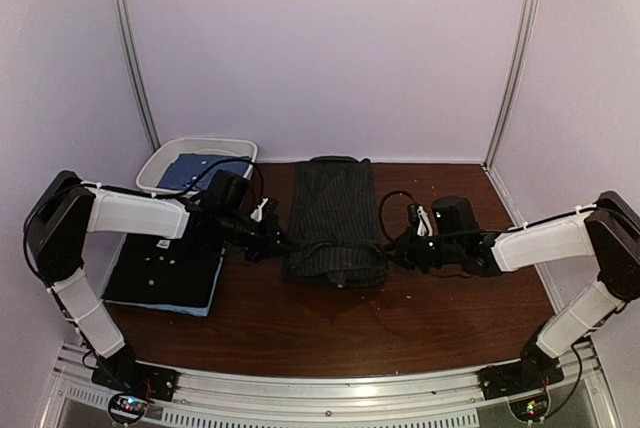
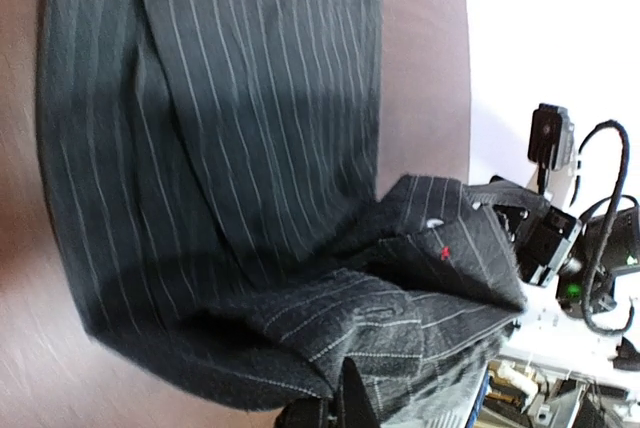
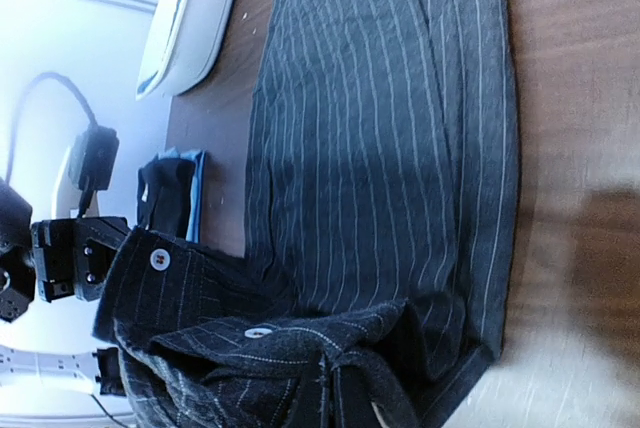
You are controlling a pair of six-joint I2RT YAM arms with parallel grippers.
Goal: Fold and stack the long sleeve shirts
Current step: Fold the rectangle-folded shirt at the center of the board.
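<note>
pinstripe shirt (image 1: 333, 210) mid-table, long axis near-to-far | left gripper (image 1: 284, 245) pinched shut on near-left hem corner, right gripper (image 1: 391, 247) on near-right, probably clamped too, tips buried in cloth | next: likely hem straight toward far end, both arms equally close

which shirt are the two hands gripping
The charcoal pinstriped shirt mid-table: the left hand and right hand pinch its near edge. The black shirt lies folded at the left, and the blue shirt sits in the white tub.

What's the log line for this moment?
step: fold pinstripe shirt | left gripper: shut on its near edge | right gripper: same | black shirt: folded, at left
</note>
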